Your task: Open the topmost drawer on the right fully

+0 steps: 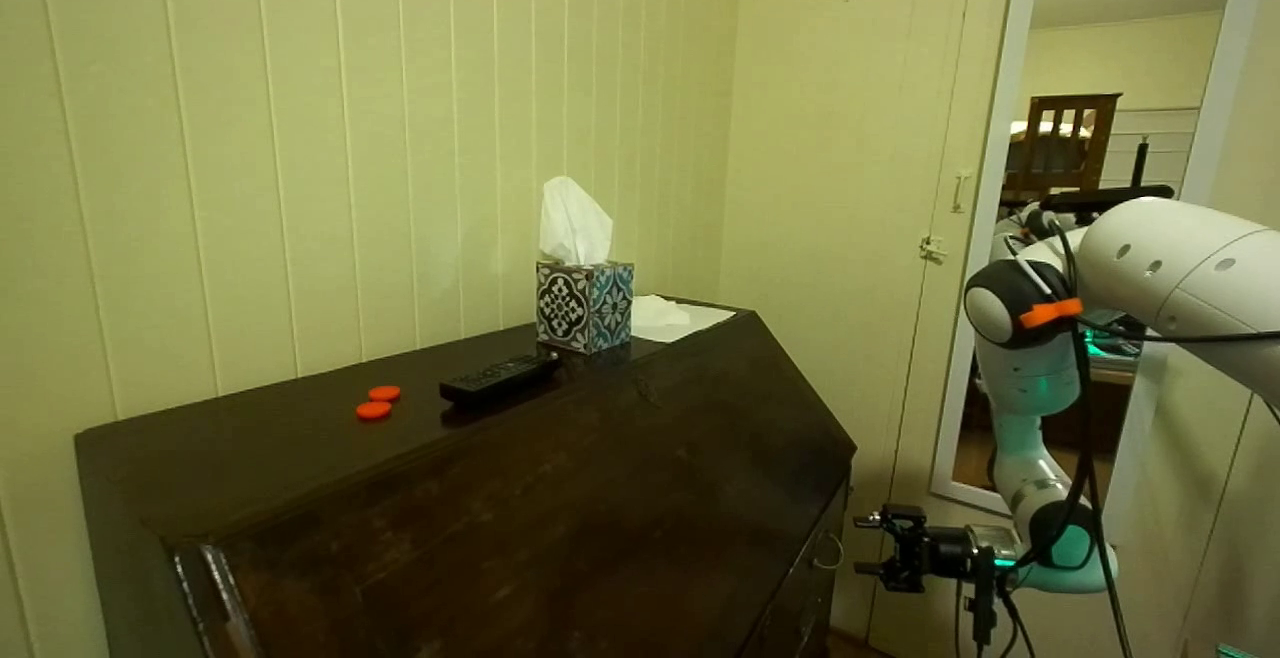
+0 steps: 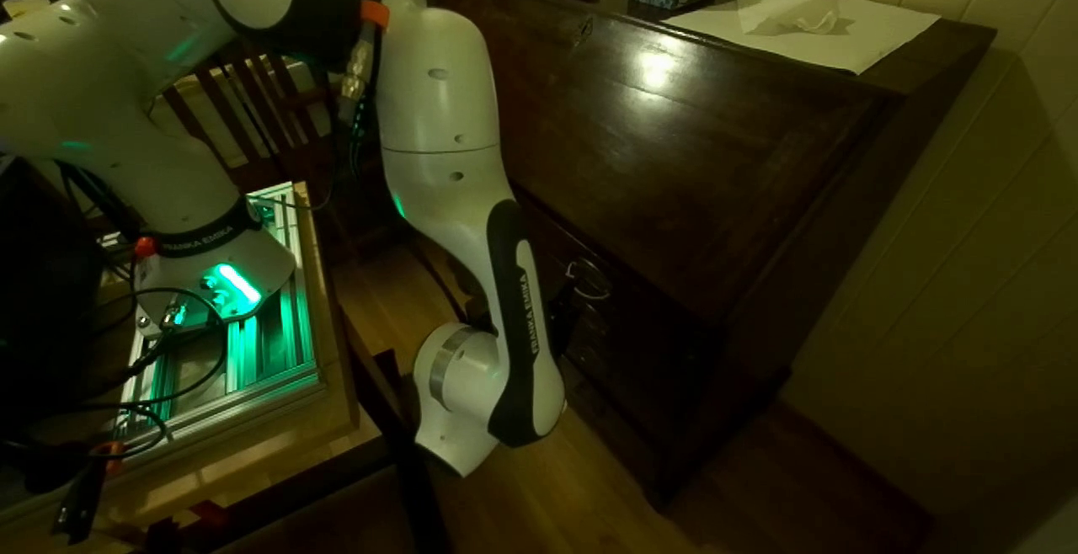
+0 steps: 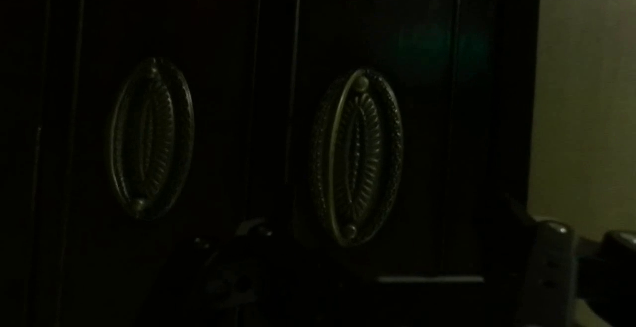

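Observation:
The topmost drawer [image 3: 427, 133] is part of a dark wooden desk, and its front looks flush with the desk. Its oval metal handle [image 3: 357, 158] shows in the wrist view, which stands turned sideways, and as a ring pull [image 1: 828, 550] in an exterior view. My gripper [image 1: 866, 544] faces this handle from a short way off, one finger above the other. The jaws are spread wide with nothing between them; in the wrist view the dark fingers [image 3: 549, 267] lie at the lower left and lower right. In an exterior view the forearm mostly hides the gripper near the handle [image 2: 589, 279].
A lower drawer's handle [image 3: 151, 138] lies beside the topmost one in the wrist view. On the desk stand a tissue box [image 1: 585, 308], a remote [image 1: 500, 378], two red discs [image 1: 375, 410] and white paper [image 2: 876, 23]. A mirror [image 1: 1130, 58] leans behind the arm.

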`<control>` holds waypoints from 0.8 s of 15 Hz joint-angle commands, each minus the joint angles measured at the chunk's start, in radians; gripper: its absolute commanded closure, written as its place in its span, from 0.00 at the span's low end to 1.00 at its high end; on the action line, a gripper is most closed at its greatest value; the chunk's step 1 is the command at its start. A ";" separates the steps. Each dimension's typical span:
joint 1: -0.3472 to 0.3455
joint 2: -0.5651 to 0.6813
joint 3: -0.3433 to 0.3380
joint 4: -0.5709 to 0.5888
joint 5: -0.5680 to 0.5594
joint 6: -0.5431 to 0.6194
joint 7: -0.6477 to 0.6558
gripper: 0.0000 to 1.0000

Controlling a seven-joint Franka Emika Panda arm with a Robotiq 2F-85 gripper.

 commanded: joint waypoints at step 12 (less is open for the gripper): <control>0.010 0.027 0.027 0.049 0.003 0.035 0.045 1.00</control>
